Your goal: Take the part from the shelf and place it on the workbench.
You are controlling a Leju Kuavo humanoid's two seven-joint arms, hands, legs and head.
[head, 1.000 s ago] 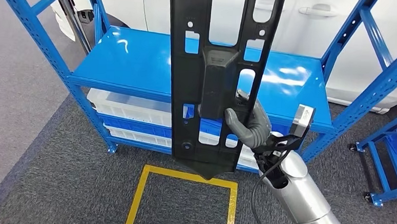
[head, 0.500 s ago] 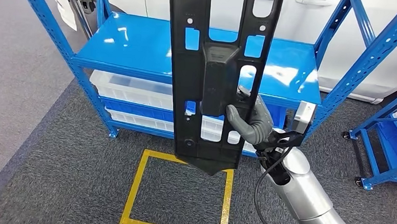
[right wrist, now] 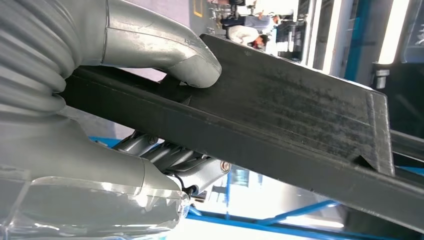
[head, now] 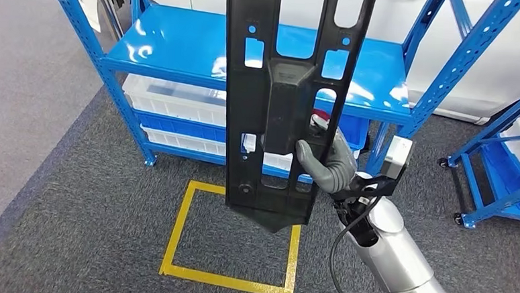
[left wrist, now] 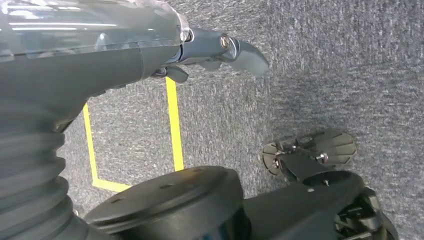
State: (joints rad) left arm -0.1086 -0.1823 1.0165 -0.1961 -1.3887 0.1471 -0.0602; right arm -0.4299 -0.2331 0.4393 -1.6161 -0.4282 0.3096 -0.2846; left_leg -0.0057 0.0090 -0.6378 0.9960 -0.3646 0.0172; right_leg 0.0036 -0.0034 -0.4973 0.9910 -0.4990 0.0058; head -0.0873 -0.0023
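Observation:
The part (head: pixel 274 87) is a long black plastic panel with several cut-outs and a raised block in its middle. It stands upright in front of me, in the air before the blue shelf (head: pixel 182 48). My right hand (head: pixel 327 162) grips it at its right edge, beside the raised block. In the right wrist view the thumb (right wrist: pixel 170 47) presses on the part (right wrist: pixel 300 115) and the fingers wrap beneath it. My left hand (left wrist: pixel 210 50) hangs over the grey carpet and holds nothing, its thumb sticking out.
White bins (head: pixel 172 95) sit on the blue shelf's lower levels. A yellow taped square (head: pixel 171 249) marks the carpet below the part. A second blue rack on wheels (head: pixel 505 166) stands at the right. A white car body lies behind the shelf.
The whole picture has shifted: the shelf sits higher and farther off, and the yellow square shows in full, so the camera has moved back. The part stays in my right hand.

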